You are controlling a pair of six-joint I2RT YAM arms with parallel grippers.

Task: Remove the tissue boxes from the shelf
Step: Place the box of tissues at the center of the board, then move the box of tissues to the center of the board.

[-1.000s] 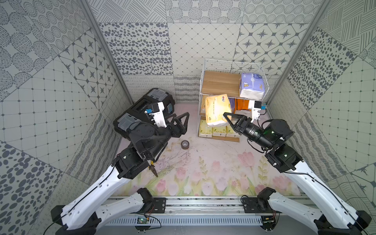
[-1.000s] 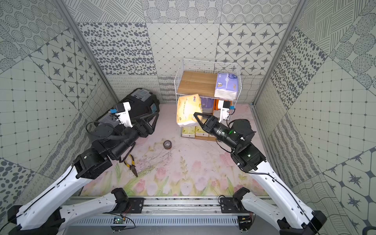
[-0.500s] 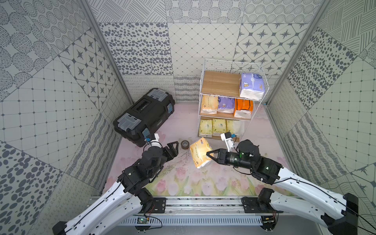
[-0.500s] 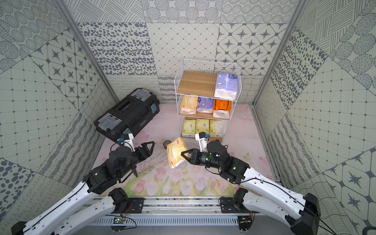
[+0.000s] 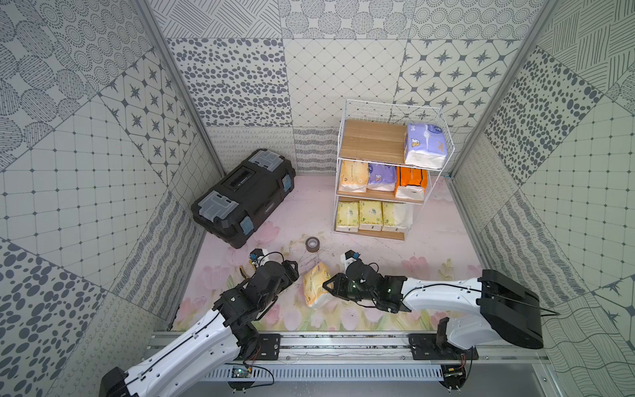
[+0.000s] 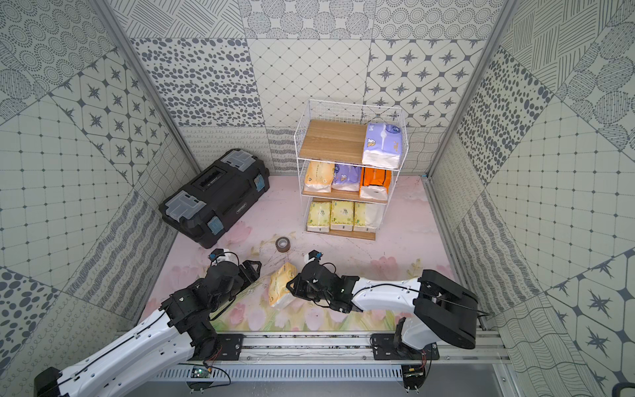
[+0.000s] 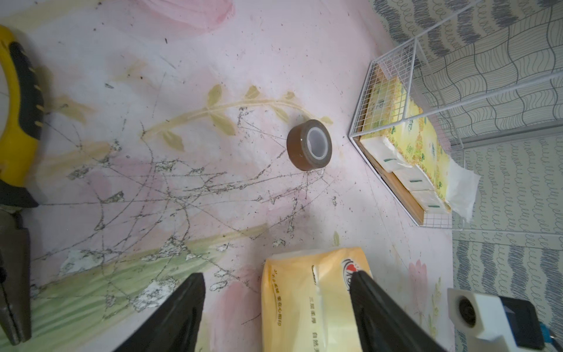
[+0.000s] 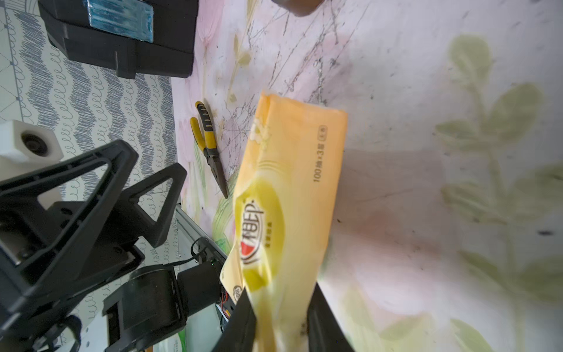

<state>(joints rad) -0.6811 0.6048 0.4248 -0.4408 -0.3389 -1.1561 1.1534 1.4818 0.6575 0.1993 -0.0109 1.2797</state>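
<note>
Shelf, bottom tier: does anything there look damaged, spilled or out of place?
Yes. On the shelf, the rightmost yellow-green pack on the bottom board looks torn open. Loose white tissue hangs out of it, which the left wrist view shows clearly. Nothing else on that tier stands out.

Bystanders on the pink floral desk (image 5: pixel 429 254)

A big black plastic toolbox (image 5: pixel 244 197) with grey lid compartments and blue latches sits diagonally at the back left, close to the patterned grey-and-white wall panels (image 5: pixel 240 79). A small brown tape roll (image 5: pixel 312 244) lies flat on the desk, well apart from the toolbox, its pale core opening upward. Yellow-and-black-handled pliers (image 8: pixel 210 146) lie on a scratched patch of the desk. A silver aluminium rail (image 5: pixel 343 343) runs along the desk's near edge.
</note>
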